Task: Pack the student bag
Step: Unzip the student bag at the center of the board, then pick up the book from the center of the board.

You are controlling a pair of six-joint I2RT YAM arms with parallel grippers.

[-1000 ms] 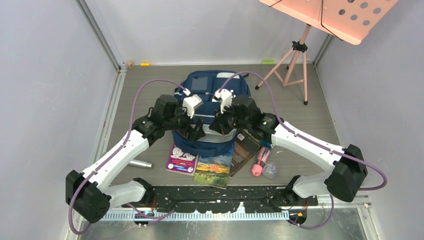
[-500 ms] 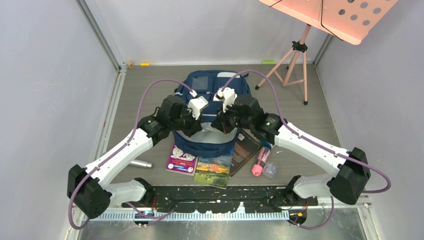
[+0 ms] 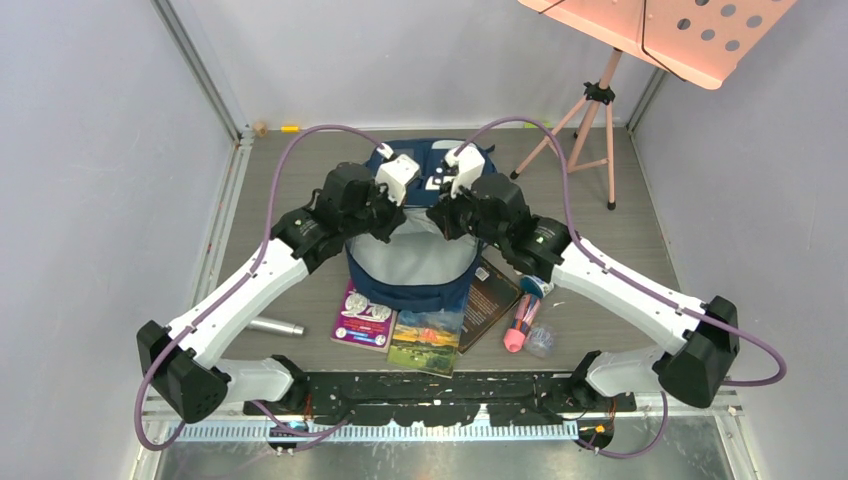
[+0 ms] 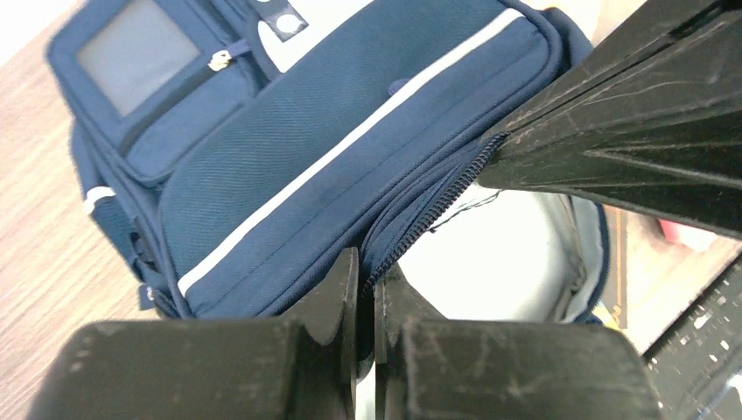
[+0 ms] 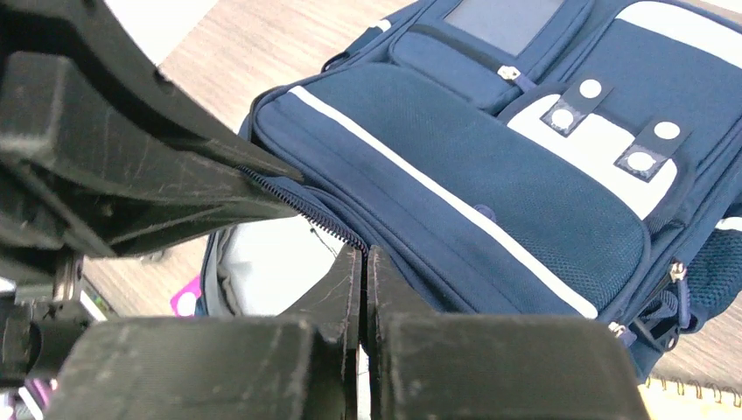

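Navy student bag is lying in the middle of the table, its mouth gaping toward the near edge and showing grey lining. Only the top view is fully showing what is lying around it. Three books are sitting at its near side: a purple one at the left, a landscape-covered one in the middle, and a dark one at the right, all partly tucked under the bag. One silver cylinder is lying farther left, while one pink tube and one clear cup are resting to the right. One pink music stand is standing in the far right corner.

The wrist views are giving the close detail. From the left wrist, the left gripper is pinching the zipper edge of the bag with its fingers pressed together. The right wrist view is showing the right gripper clamping the same zipper line just beside it, a white stripe crossing the bag, and four round snaps on its white patch. In the top view both grippers, left and right, are meeting over the far rim of the opening
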